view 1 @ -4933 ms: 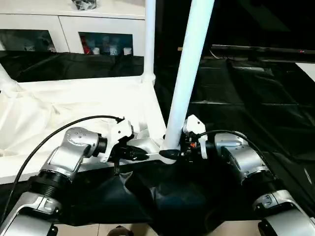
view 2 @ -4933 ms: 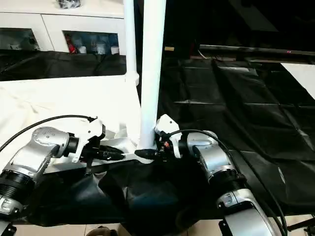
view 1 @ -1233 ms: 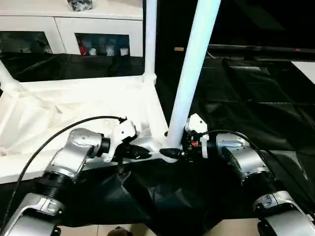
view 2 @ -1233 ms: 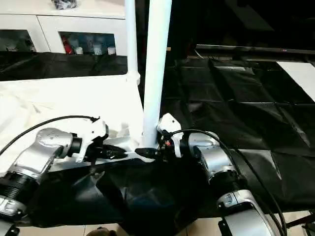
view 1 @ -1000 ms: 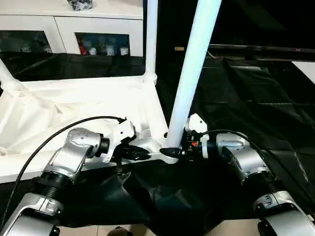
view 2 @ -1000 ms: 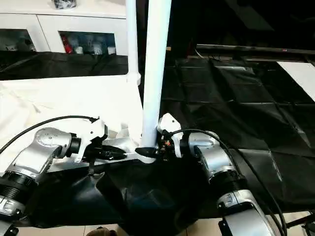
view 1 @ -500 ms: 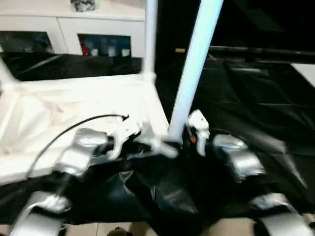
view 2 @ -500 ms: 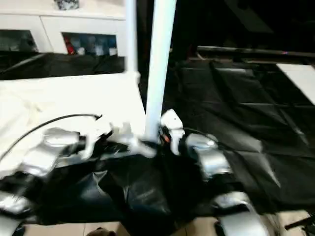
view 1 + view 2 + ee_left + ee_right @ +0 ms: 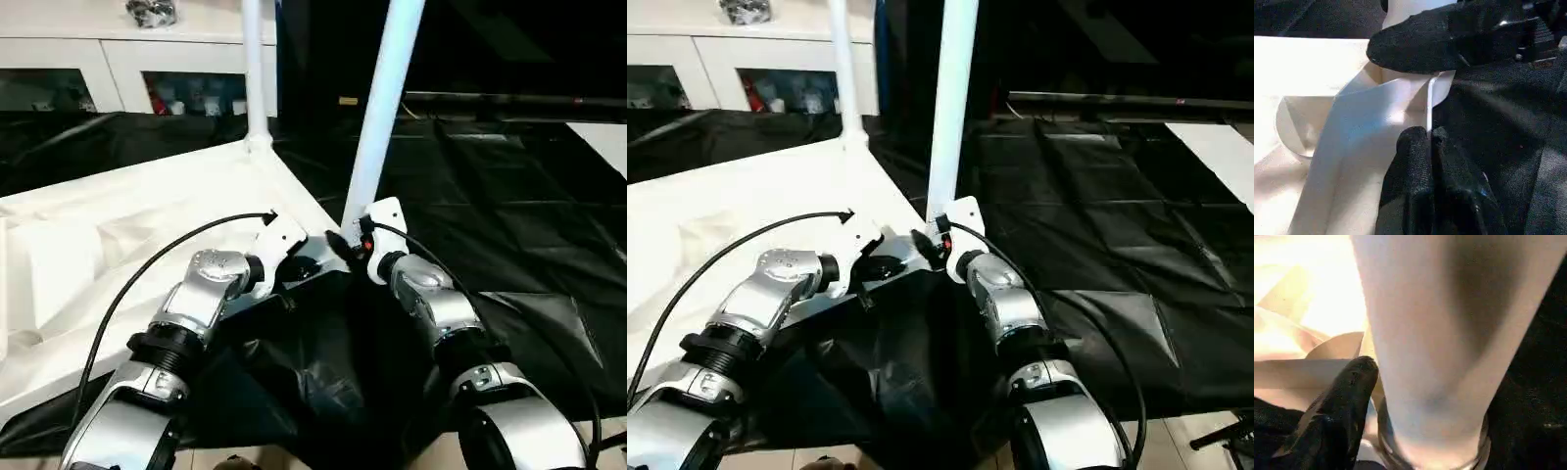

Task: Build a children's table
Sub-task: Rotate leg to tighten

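The white tabletop (image 9: 118,245) lay upside down on black sheeting (image 9: 509,225), its ribbed underside up, with its near corner pointing to the robot's right between both grippers. A far leg (image 9: 253,69) stood upright in its corner socket, and a second leg (image 9: 382,108) rose from the near corner socket (image 9: 1430,450), its long axis almost vertical and tilted slightly toward the robot's right. The left gripper (image 9: 1428,147) was pinched nearly closed on the thin rim of the tabletop just beside that socket, coming at it from the left. The right gripper (image 9: 343,245) sat on the other side, right at the foot of the near leg; one black finger (image 9: 1344,396) lay beside the tube, the other was hidden, so I could not tell whether it gripped the leg or stood loose around it. The right arm appeared the better placed for seating the leg, since the tube stood directly before its gripper, while the left steadied the corner.
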Robot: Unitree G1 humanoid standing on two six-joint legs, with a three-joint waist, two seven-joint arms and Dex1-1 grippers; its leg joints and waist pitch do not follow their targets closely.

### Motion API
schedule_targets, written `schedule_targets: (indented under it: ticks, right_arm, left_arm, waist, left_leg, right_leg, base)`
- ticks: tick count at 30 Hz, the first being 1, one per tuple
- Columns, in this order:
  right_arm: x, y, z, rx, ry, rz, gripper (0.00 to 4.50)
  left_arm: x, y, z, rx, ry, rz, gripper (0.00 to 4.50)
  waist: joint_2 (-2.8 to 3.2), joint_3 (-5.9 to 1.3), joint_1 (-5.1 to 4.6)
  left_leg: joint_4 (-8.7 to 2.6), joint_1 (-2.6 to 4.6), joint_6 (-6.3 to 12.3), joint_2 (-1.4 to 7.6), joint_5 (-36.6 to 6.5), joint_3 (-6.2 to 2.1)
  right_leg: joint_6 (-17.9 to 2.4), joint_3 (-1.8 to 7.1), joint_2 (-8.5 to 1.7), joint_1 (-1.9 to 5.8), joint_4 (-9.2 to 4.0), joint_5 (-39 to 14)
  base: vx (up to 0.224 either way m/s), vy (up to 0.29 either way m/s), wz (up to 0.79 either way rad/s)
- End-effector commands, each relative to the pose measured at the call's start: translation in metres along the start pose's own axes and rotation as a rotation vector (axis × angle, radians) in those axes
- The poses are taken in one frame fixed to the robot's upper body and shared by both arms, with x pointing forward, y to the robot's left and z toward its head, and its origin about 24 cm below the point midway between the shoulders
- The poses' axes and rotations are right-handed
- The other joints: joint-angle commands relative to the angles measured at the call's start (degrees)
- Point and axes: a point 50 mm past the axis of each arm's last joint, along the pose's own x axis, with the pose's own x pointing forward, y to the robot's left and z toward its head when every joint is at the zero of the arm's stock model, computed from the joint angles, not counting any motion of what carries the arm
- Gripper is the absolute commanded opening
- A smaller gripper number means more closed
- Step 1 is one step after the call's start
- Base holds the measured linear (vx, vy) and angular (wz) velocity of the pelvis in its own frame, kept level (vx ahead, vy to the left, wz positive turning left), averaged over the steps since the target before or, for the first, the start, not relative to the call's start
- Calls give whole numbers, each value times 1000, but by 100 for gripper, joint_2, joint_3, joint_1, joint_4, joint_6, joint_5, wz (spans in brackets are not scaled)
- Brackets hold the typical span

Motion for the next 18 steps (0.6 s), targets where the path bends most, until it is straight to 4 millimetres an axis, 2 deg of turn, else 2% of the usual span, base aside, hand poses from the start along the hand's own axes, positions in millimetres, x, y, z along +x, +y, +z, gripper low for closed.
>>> schedule_targets:
  ticks: [1, 5, 8, 12, 14, 15, 18]
  right_arm:
    - [9, 36, -2, -37, 13, 224, 372]
    - [-1, 30, -2, -90, 5, 335, 372]
    - [-12, 25, -2, -129, 5, 447, 372]
    - [-28, 13, -3, -170, 39, 572, 372]
    - [-34, 9, -3, -178, 52, 612, 372]
    - [-36, 7, -3, -182, 58, 634, 372]
    - [-42, 4, -2, -194, 73, 687, 372]
  left_arm:
    - [9, -14, 15, 54, -79, -98, 0]
    - [0, -13, 10, 75, -71, -152, 0]
    - [-8, -13, 7, 92, -72, -214, 0]
    - [-21, -11, 2, 118, -64, -283, 0]
    - [-25, -9, 1, 118, -61, -296, 0]
    - [-27, -8, 0, 119, -54, -304, 0]
    - [-32, -8, -3, 119, -43, -330, 0]
  waist:
    - [15, -306, 11]
    - [16, -311, 7]
    - [15, -324, 22]
    - [22, -341, 62]
    - [21, -341, 84]
    - [27, -326, 94]
    - [26, -315, 132]
  left_leg:
    - [-423, 164, 8, 384, -1257, -208]
    - [-422, 148, 61, 392, -1166, -210]
    - [-388, 137, 211, 388, -896, -197]
    - [-352, 131, 344, 400, -760, -177]
    - [-347, 130, 382, 410, -771, -170]
    - [-359, 142, 363, 420, -856, -165]
    - [-379, 150, 229, 433, -1043, -176]
  right_leg:
    - [-1137, 279, -554, 134, -486, -595]
    - [-1122, 278, -542, 157, -466, -438]
    - [-1231, 271, -530, 171, -415, 39]
    - [-1329, 245, -498, 175, -369, 351]
    - [-1362, 239, -497, 168, -362, 350]
    - [-1385, 240, -495, 140, -377, 218]
    - [-1362, 247, -514, 141, -400, -137]
  base:
    - [0, 0, 0]
    - [0, 0, 0]
    - [0, 0, 0]
    - [0, 0, 0]
    - [0, 0, 0]
    - [0, 0, 0]
    - [0, 0, 0]
